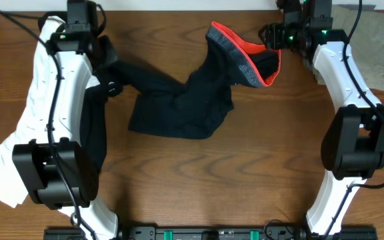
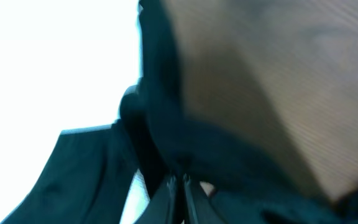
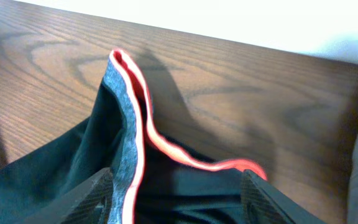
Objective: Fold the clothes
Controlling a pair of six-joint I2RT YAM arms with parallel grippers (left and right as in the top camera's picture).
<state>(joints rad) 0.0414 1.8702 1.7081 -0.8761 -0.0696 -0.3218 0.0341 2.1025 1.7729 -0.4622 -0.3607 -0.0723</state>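
Note:
The long black leggings (image 1: 179, 103) lie crumpled at mid-table. Their grey and red-orange waistband (image 1: 245, 57) is raised at the back right. My left gripper (image 1: 114, 85) is shut on a black leg end at the left, and its closed fingers (image 2: 182, 186) show pinching dark fabric in the left wrist view. My right gripper (image 1: 270, 37) is open at the waistband. In the right wrist view its fingers (image 3: 179, 190) are wide apart, with the waistband edge (image 3: 135, 124) between them and not pinched.
A white garment (image 1: 9, 150) and a black piece (image 1: 97, 137) lie at the left under the left arm. A khaki piece (image 1: 379, 47) lies at the back right corner. Bare wood table (image 1: 212, 180) fills the front.

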